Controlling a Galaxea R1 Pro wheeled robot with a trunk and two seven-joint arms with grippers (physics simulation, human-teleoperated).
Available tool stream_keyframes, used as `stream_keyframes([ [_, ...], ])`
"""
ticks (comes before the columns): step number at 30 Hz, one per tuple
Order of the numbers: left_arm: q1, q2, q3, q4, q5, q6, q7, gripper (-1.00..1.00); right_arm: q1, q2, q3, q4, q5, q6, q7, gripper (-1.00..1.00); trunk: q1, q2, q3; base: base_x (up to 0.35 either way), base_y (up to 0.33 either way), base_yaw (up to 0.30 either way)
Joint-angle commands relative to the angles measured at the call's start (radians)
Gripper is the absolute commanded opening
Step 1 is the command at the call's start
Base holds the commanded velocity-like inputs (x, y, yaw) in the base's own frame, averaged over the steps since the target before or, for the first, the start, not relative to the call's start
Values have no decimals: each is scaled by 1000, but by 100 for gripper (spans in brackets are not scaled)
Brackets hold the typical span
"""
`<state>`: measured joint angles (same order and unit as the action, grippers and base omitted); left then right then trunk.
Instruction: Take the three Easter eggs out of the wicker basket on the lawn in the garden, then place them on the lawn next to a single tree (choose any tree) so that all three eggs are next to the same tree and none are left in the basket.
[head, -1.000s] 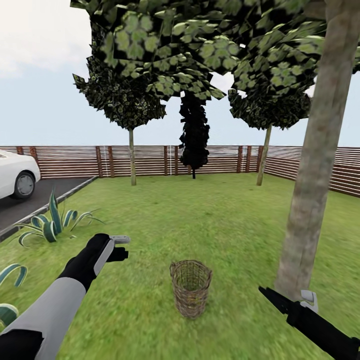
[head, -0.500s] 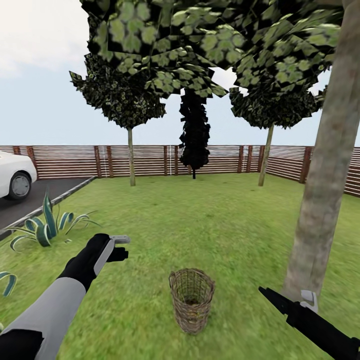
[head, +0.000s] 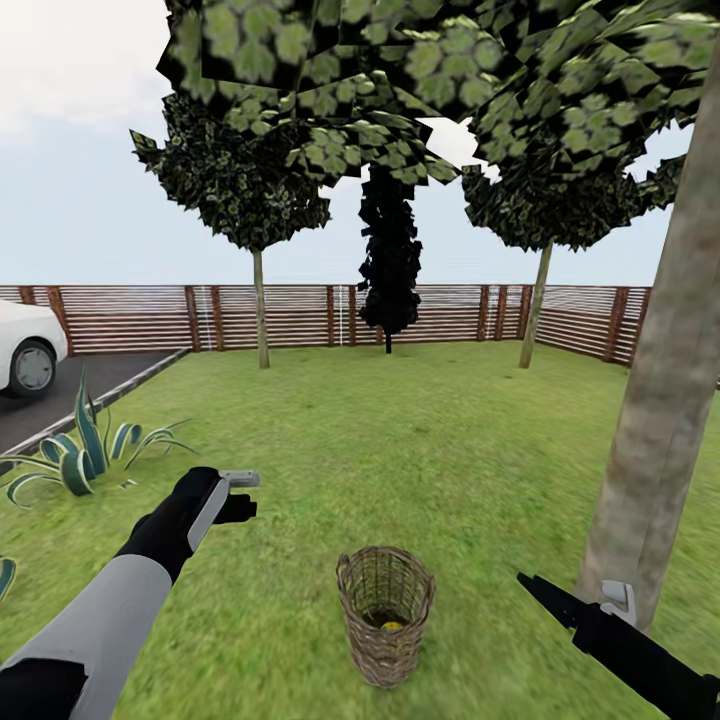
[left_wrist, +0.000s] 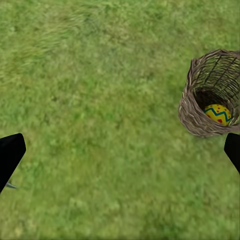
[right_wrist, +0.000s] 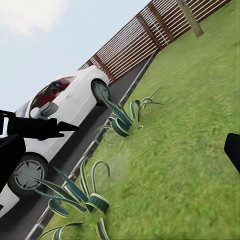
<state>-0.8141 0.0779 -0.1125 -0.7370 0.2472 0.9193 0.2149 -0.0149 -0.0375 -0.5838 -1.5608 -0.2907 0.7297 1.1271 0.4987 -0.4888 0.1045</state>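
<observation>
Left tool (head: 243, 494) spread wide (empty), right tool (head: 575, 600) likewise

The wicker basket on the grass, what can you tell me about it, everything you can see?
The wicker basket is round and brown, woven in an open weave you can see through, with a thicker braided rim. It stands upright on the lawn, open top facing up, between the two arms and apart from both grippers. A thick tree trunk rises to its right. Inside, from the left wrist view, lies a yellow egg with a blue zigzag band and red marks. Whether other eggs are in there cannot be told.
</observation>
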Motion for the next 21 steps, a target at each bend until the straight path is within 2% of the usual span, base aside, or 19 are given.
stream_keyframes([
  [1, 0, 1, -5, -1, 10, 3, 9, 100, 0, 0, -1, 0, -4, 7, -6, 100, 0, -1, -2, 36, 0, 0],
  [21, 0, 1, -5, -1, 10, 3, 9, 100, 0, -1, 1, 0, -5, 7, -21, 100, 0, -1, -27, 11, 0, 0],
])
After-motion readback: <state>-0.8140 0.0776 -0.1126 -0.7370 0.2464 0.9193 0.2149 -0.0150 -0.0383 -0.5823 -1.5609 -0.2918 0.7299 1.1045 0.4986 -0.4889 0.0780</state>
